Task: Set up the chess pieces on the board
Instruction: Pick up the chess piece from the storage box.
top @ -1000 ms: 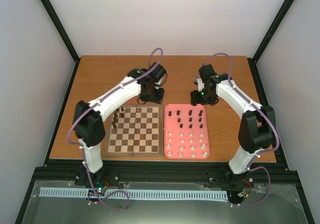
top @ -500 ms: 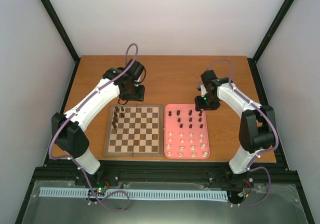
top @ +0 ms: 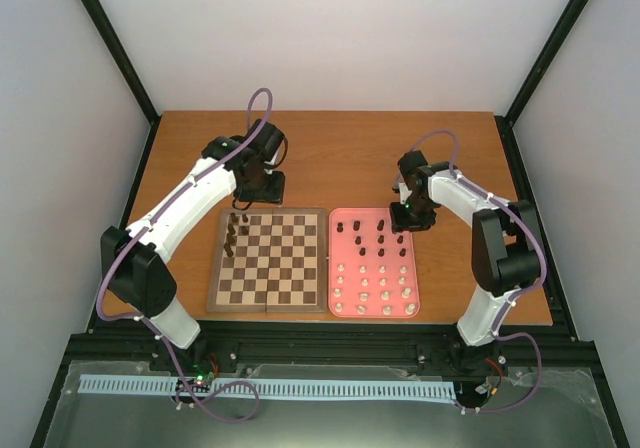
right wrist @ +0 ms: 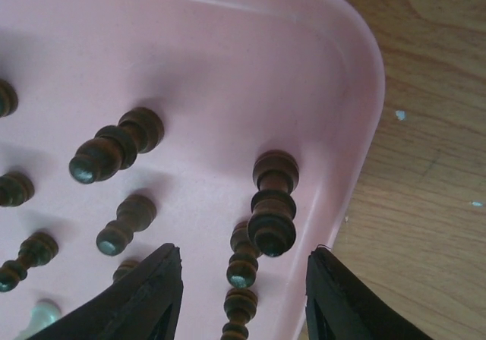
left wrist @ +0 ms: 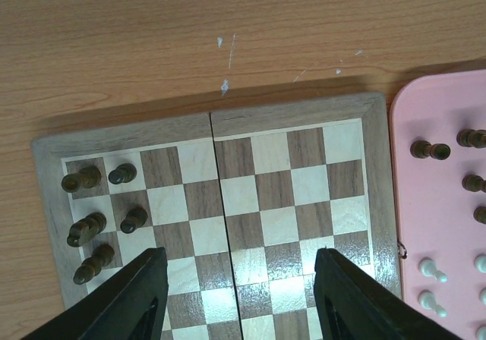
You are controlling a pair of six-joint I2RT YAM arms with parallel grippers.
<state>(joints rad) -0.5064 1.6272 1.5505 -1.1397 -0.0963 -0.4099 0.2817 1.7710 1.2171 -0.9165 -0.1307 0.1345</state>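
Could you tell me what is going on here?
The robot is setting up chess. The right gripper hovers open over a tall dark piece in a corner of the pink tray. The left gripper hangs open above the board, where a few dark pieces stand in one corner; the rest sit in the tray.

Even, bright light; soft shadows under pieces; both wrist views blur the near jaws

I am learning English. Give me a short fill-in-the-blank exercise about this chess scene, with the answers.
Only ____ chess pieces stand on the board. The remaining ones wait in a ____ tray. The right gripper hovers over that tray with its jaws ____.
Answers: dark brown; pink; open.
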